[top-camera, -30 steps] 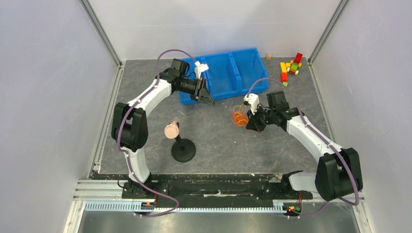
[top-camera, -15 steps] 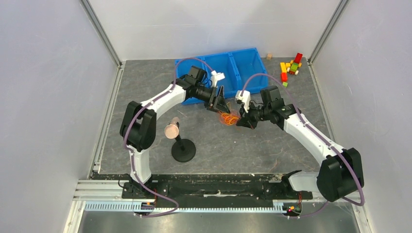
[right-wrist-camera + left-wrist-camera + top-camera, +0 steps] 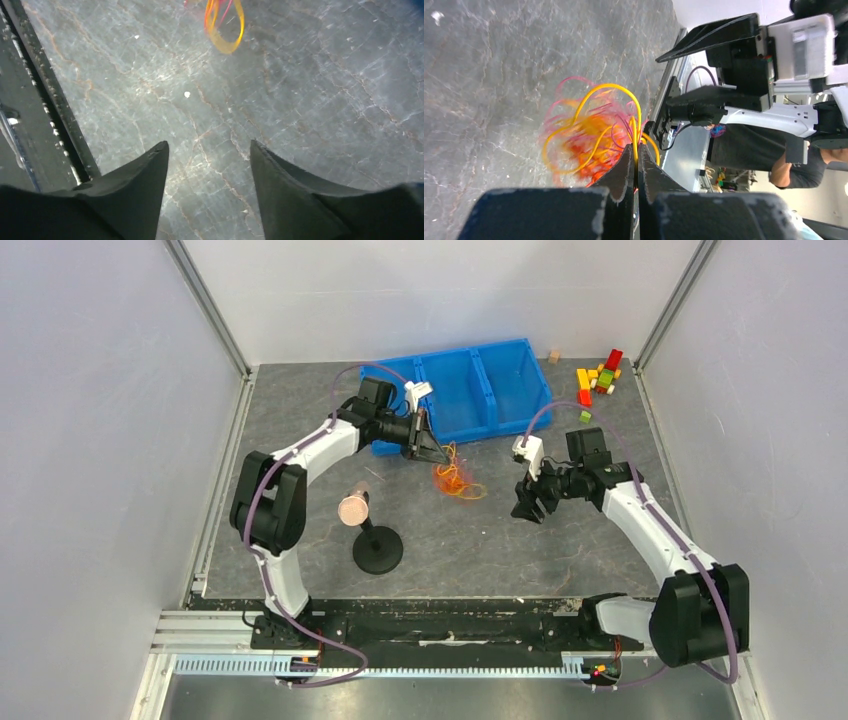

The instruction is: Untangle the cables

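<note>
Orange, yellow and pink cables (image 3: 452, 480) hang in a loose tangle from the left gripper above the grey table (image 3: 300, 420), just in front of the blue bin (image 3: 470, 390). The left gripper (image 3: 436, 452) sits at their upper edge, and the right gripper (image 3: 527, 502) hangs well apart to their right. A black stand (image 3: 378, 550) is nearer the bases, with coloured blocks (image 3: 598, 375) at the far right.

From the left wrist, the left gripper (image 3: 635, 160) is pinched on a yellow strand. The blurred cables (image 3: 594, 135) fan out beyond it, with the right arm (image 3: 774, 112) behind.

From the right wrist, the right gripper (image 3: 209, 145) is spread wide with nothing in it. One loop of the cables (image 3: 226, 25) shows at the top edge, clear of the tips.
</note>
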Controlling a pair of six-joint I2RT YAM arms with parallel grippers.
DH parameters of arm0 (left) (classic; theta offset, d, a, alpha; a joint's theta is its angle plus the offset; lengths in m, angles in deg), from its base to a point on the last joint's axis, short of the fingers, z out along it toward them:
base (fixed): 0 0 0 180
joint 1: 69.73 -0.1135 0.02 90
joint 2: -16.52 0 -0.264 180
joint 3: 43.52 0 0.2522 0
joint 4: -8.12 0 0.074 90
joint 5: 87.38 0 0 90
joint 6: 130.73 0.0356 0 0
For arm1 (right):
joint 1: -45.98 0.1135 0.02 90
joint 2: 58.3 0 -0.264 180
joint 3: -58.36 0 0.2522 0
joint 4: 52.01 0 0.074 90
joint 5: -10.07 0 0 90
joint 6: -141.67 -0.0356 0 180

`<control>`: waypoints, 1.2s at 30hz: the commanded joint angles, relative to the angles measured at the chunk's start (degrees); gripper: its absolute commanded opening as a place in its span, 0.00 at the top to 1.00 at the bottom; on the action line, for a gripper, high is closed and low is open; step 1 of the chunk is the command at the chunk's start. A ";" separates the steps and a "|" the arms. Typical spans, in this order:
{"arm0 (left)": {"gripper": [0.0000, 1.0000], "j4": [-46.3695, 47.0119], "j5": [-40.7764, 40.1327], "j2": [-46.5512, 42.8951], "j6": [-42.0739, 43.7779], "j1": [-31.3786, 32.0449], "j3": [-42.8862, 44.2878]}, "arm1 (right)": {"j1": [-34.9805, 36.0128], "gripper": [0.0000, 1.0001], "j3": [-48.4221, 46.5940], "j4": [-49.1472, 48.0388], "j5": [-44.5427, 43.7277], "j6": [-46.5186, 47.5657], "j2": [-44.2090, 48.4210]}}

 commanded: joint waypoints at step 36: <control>0.98 1.61 -9.59 -13.27 -4.51 -1.87 2.47 | -0.99 1.00 16.54 -27.74 -12.17 -20.26 -1.76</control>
